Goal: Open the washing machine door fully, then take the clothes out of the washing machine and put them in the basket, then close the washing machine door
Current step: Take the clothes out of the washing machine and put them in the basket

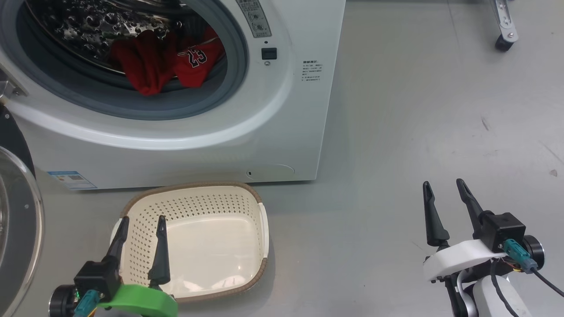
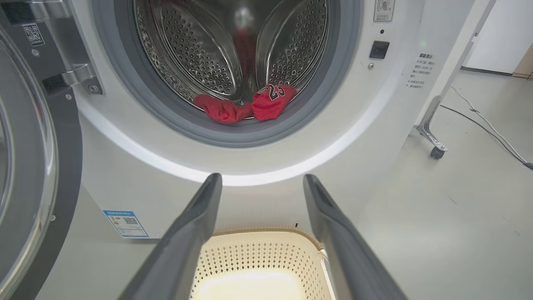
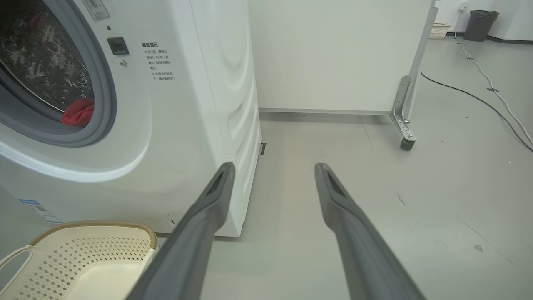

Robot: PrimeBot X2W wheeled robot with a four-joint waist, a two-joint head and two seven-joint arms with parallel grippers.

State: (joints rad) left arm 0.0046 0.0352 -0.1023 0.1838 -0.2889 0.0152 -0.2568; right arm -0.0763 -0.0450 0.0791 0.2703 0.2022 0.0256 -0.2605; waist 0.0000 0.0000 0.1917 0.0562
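Observation:
The white washing machine (image 1: 282,114) (image 2: 137,183) (image 3: 195,116) fills the upper left of the head view. Its door (image 1: 17,220) (image 2: 33,166) stands swung open at the left edge. Red clothes (image 1: 163,59) (image 2: 245,108) (image 3: 78,113), one bearing the number 23, lie at the front of the steel drum. The cream basket (image 1: 198,233) (image 2: 258,262) (image 3: 83,258) sits empty on the floor before the machine. My left gripper (image 1: 143,218) (image 2: 262,179) hangs open over the basket's near left side. My right gripper (image 1: 443,182) (image 3: 275,166) is open above bare floor to the machine's right.
Grey floor (image 1: 418,110) spreads to the right of the machine. A white panel on a castor leg (image 1: 504,42) (image 3: 406,143) stands behind, with cables (image 3: 479,100) trailing across the floor. A dark bin (image 3: 481,25) sits far back.

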